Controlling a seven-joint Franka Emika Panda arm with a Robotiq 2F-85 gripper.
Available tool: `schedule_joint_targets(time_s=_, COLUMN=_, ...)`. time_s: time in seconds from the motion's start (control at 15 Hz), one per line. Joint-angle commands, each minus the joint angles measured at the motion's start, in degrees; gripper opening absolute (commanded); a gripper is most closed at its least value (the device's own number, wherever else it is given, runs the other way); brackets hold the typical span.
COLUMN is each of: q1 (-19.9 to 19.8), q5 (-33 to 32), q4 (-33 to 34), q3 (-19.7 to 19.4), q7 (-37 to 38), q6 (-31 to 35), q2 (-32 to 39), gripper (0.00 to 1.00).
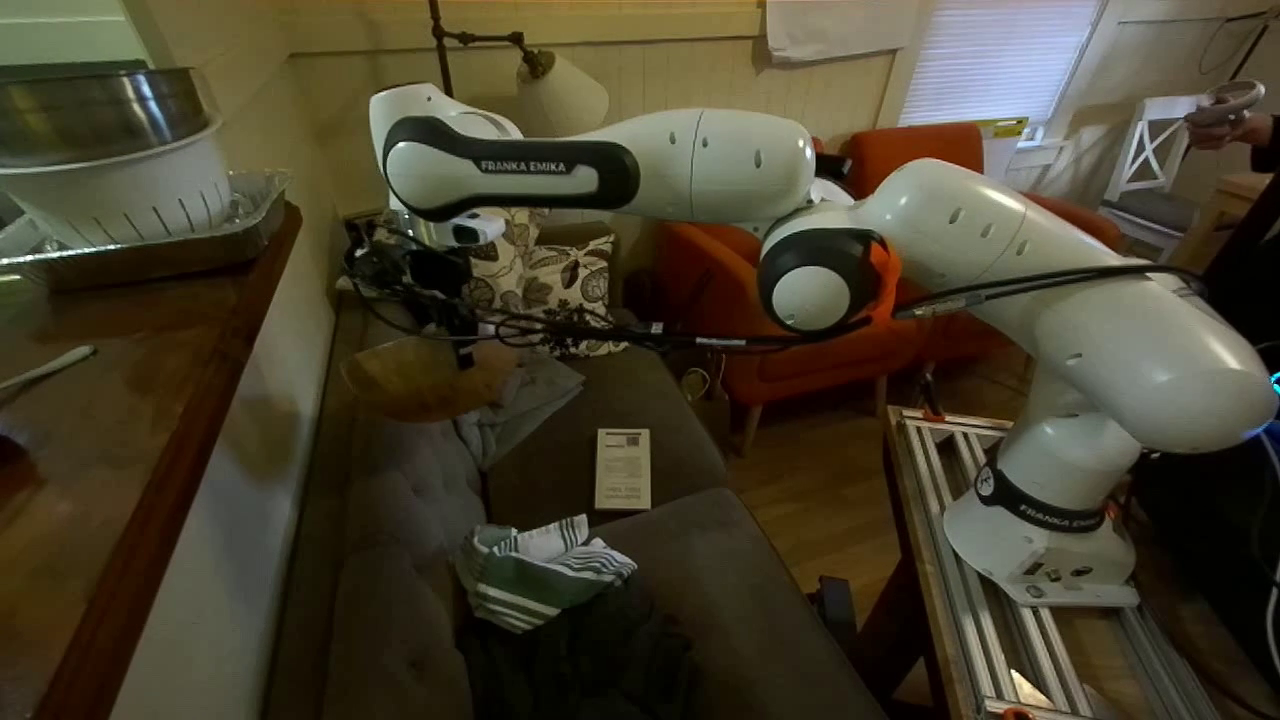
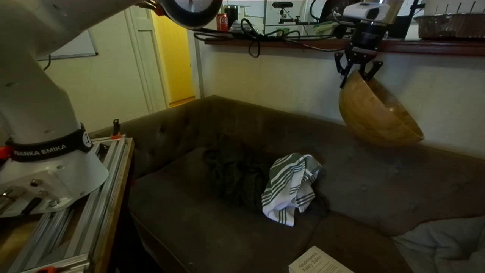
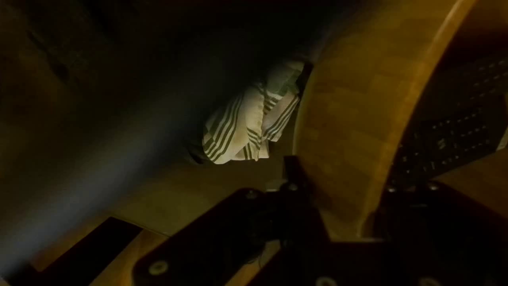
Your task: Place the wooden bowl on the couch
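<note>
The wooden bowl (image 2: 375, 113) hangs tilted from my gripper (image 2: 355, 77), with its opening turned sideways. The gripper's fingers straddle the rim and are closed on it. In an exterior view the bowl (image 1: 410, 385) is partly blurred, near the couch's backrest beside the wall. Whether it touches the backrest cannot be told. In the wrist view the bowl (image 3: 357, 99) fills the space between the dark fingers. The couch (image 1: 710, 580) stretches below; its seat also shows in an exterior view (image 2: 197, 204). Floral throw pillows (image 1: 570, 290) lie at its far end.
A green-and-white striped towel (image 2: 291, 185), a dark cloth (image 2: 237, 170), a book (image 1: 622, 468) and a grey cloth (image 1: 530, 400) lie on the couch. A wooden counter (image 1: 130, 400) with stacked containers runs along the wall behind. Orange armchairs (image 1: 800, 350) stand beyond. Cables hang along the arm.
</note>
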Motion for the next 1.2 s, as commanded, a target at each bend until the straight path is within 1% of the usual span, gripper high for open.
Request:
schedule_joint_targets(time_s=0.0, q1=-0.2, q5=-0.2, q4=2.8, q3=0.2, q7=0.0, q6=-1.6, q2=2.1, gripper=0.16)
schedule_joint_targets(time_s=0.27, q1=-0.1, q5=-0.2, q4=2.4, q3=0.2, q7=0.0, q6=-2.0, q2=2.6, gripper=0.16)
schedule_joint_targets(time_s=0.33, q1=-0.1, q5=-0.2, q4=1.9, q3=0.2, q7=0.0, q6=-1.7, q2=2.3, gripper=0.04)
schedule_joint_targets(time_s=0.4, q1=0.0, q5=0.0, q4=2.4, q3=0.1, q7=2.0, q6=-2.2, q2=2.9, gripper=0.04)
schedule_joint_targets(time_s=0.6, q1=-0.4, q5=0.5, q4=2.8, q3=0.4, q7=2.2, q6=-2.9, q2=5.6, gripper=0.04)
schedule_joint_targets(time_s=0.87, q1=-2.3, q5=1.9, q4=2.8, q3=1.0, q7=5.0, q6=-3.1, q2=9.6, gripper=0.04)
schedule_joint_targets(time_s=1.13, q1=-4.8, q5=3.4, q4=2.6, q3=1.2, q7=11.2, q6=-4.1, q2=13.1, gripper=0.04)
